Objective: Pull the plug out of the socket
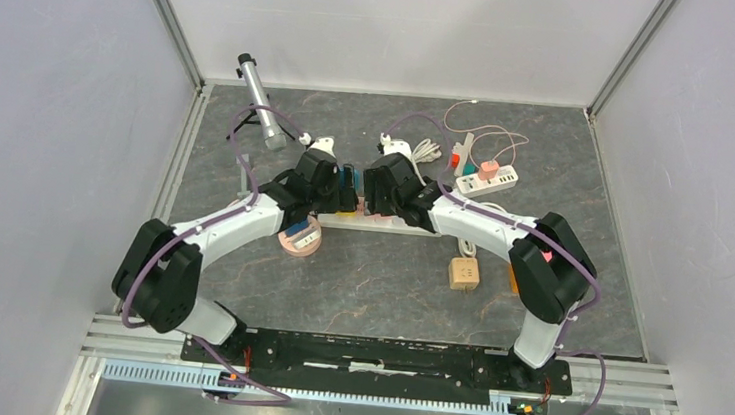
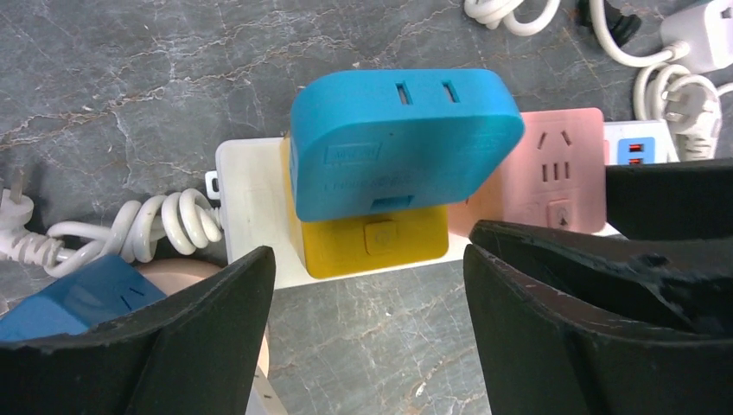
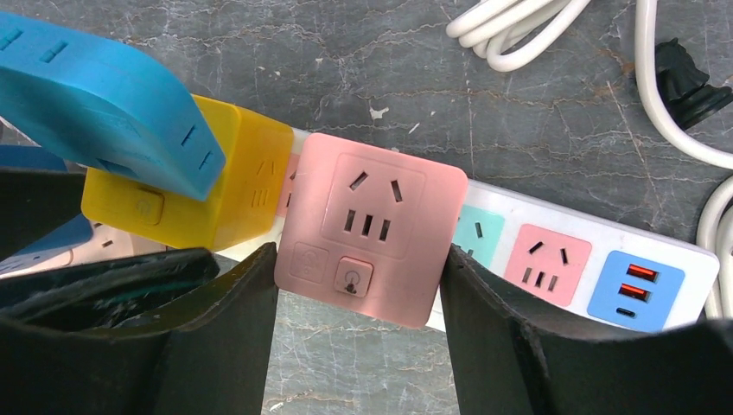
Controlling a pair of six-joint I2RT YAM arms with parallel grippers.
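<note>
A white power strip (image 3: 553,226) lies across the middle of the table and also shows in the top view (image 1: 397,224). A pink adapter plug (image 3: 372,220) sits in it. Beside it is a yellow adapter (image 2: 380,242) with a blue adapter (image 2: 398,143) stacked on top. My right gripper (image 3: 359,259) has its fingers against both sides of the pink adapter. My left gripper (image 2: 367,251) is open and empty, its fingertips just short of the yellow adapter. In the top view both grippers meet over the strip, the left (image 1: 337,193) and the right (image 1: 376,196).
A second white strip (image 1: 487,183) with plugs and thin cables lies at the back right. A tan cube adapter (image 1: 464,272) sits in front of the strip. A pink disc with a blue adapter (image 1: 300,239) is under my left arm. A silver tube on a tripod (image 1: 259,103) stands at the back left. Coiled white cables (image 2: 168,226) lie nearby.
</note>
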